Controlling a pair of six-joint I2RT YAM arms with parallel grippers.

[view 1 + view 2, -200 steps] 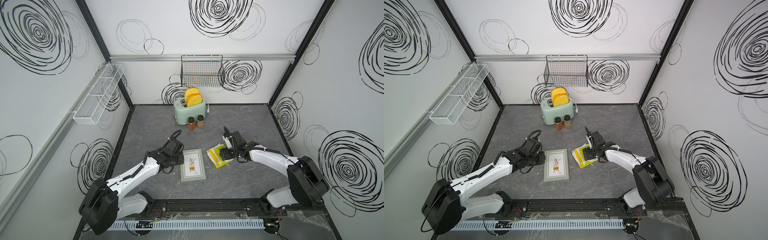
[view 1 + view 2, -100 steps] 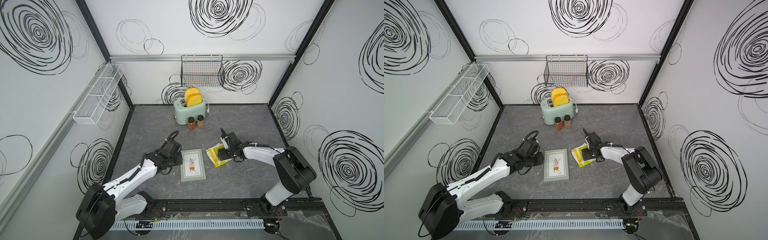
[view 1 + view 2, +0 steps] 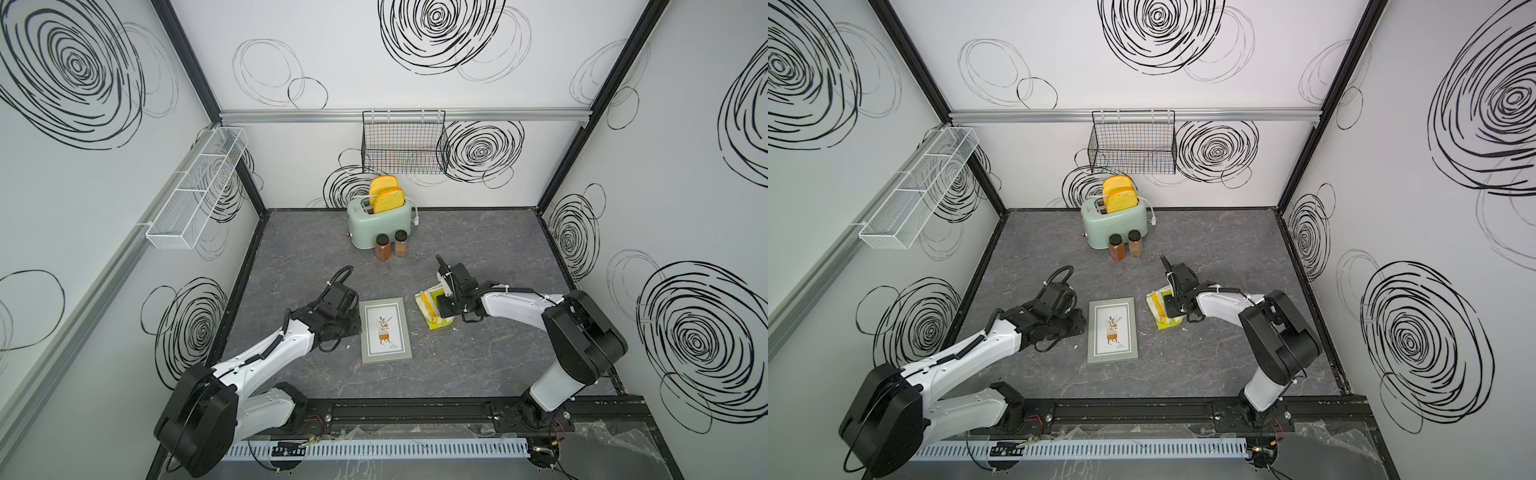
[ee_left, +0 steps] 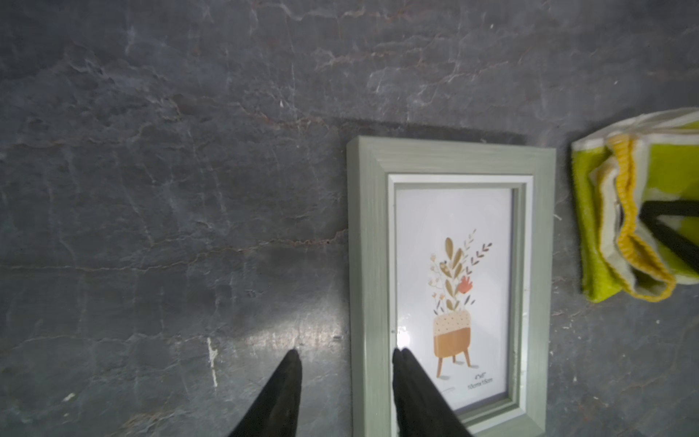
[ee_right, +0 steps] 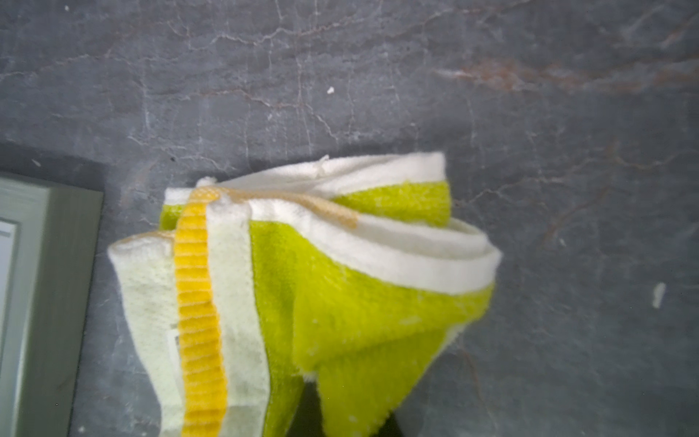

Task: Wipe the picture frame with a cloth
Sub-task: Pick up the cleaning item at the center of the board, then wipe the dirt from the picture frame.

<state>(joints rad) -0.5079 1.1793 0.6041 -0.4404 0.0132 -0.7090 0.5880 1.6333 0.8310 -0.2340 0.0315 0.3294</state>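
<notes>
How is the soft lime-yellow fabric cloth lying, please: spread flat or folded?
Folded and bunched: the lime-yellow fabric cloth shows several layers, white and yellow edges curling over one another, beside the grey-green rectangular picture frame.

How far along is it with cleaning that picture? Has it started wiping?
Barely begun. Done: the right pincer is shut on the bunched cloth, which sits on the table beside the picture frame, not touching it. In hand: the left pincer is open astride the frame's edge, seemingly to steady it. Left: carrying the cloth over and all the wiping.
</notes>
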